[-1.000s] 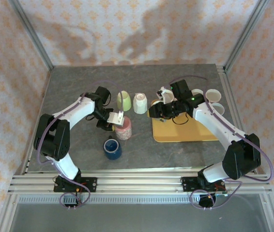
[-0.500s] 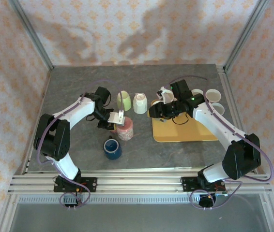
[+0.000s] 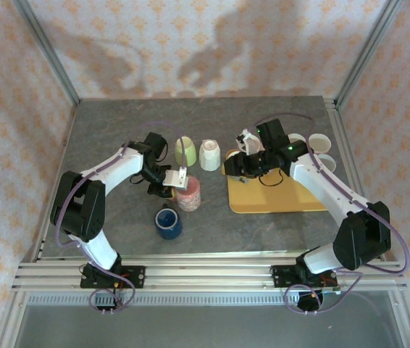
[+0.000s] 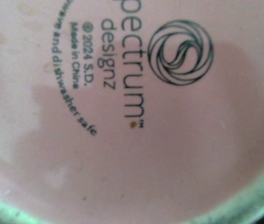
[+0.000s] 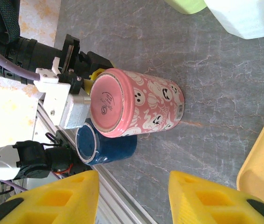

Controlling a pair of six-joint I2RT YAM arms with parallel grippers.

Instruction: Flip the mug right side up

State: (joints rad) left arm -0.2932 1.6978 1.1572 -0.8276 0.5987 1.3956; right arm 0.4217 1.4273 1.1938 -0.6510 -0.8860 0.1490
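The pink mug (image 5: 136, 109) stands bottom-up on the desk (image 3: 111, 138), just beside a blue mug (image 5: 106, 144). Your left end effector (image 3: 173, 181) sits at its base edge; I cannot tell whether it pinches anything. Your right end effector (image 5: 132, 200) hovers spread and empty. Secure a firm hold first, lift clear of the blue mug, then roll the mug over slowly.

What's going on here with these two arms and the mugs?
The left claw sits right at the upturned base of the pink mug, which stands upside down on the table beside an upright blue mug. Whether it has a grip is unclear. The right claw hovers open by the yellow tray, holding nothing.
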